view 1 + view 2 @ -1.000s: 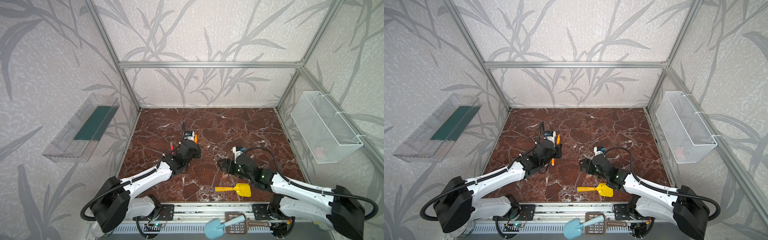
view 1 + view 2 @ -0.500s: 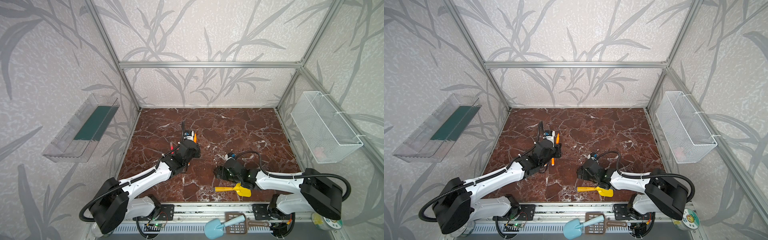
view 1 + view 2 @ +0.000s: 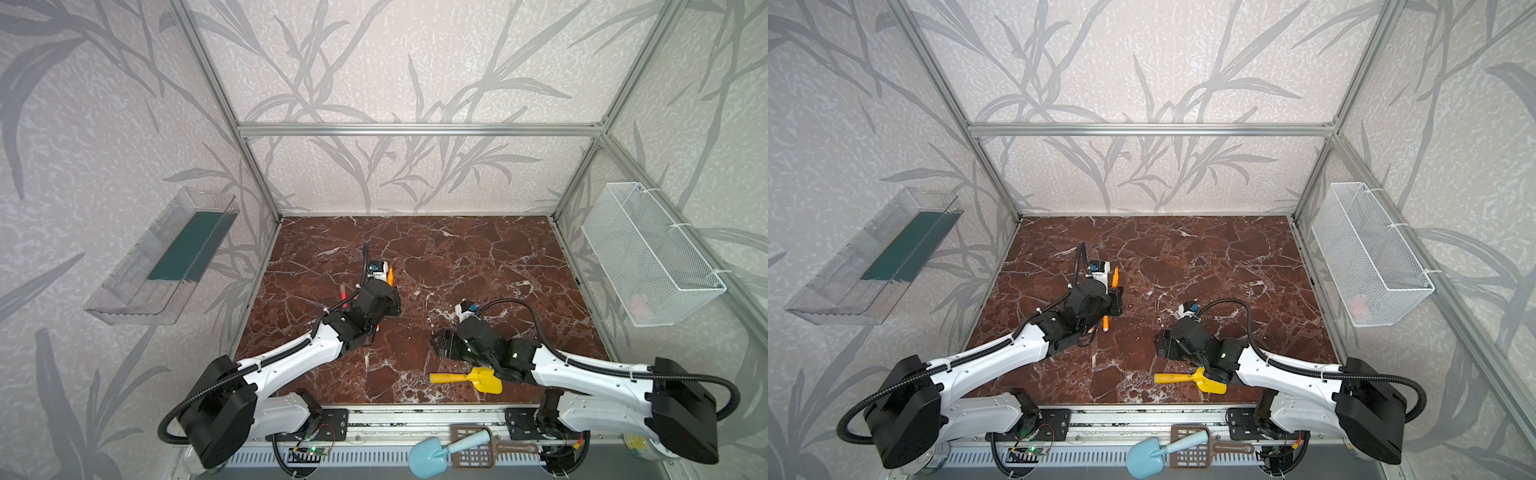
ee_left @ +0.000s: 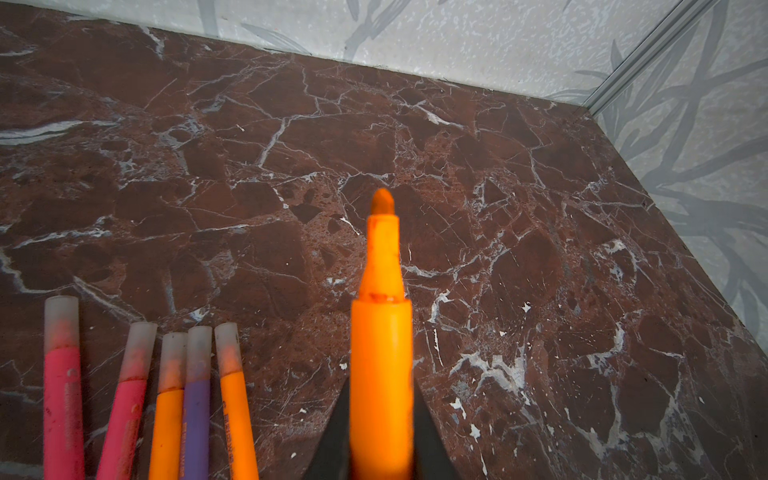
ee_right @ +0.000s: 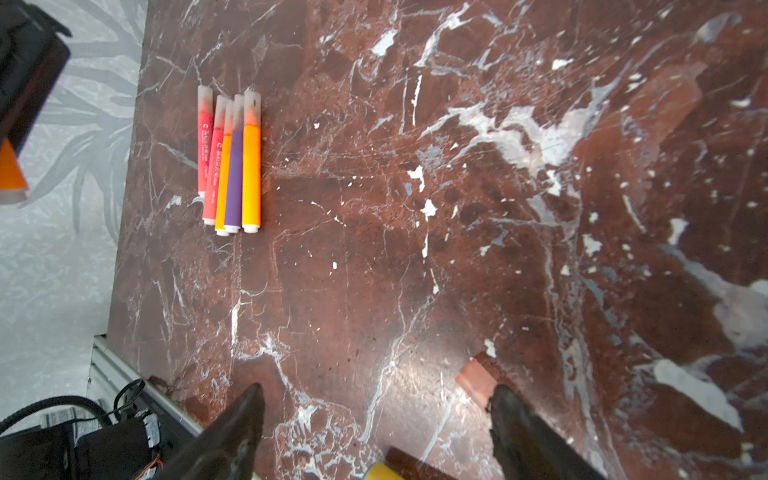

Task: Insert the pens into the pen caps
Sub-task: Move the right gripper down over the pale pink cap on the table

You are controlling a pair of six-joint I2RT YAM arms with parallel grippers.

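One pen cap point(image 5: 476, 381) is lying loose on the table point(image 5: 415, 270), some way below the tip of one finger point(image 5: 523, 432) of your right gripper point(image 5: 378, 388). That gripper is hanging low with its jaws standing wide apart, and it is holding nothing. It is the near one.

Your left gripper point(image 4: 380, 399) is sitting well apart from the cap. It is squeezing tight on the orange pen point(image 4: 381, 353), the only one with no cap. Its bare tip is pointing at the back wall point(image 4: 457, 37), away from your right gripper.

Five pens point(image 5: 230, 162) are lying side by side near the left gripper, each wearing a cap.

I think you are needing to shift the right jaws sideways so the cap sits between them. The finger is hiding part of the cap, so I cannot tell which way its long side is running.
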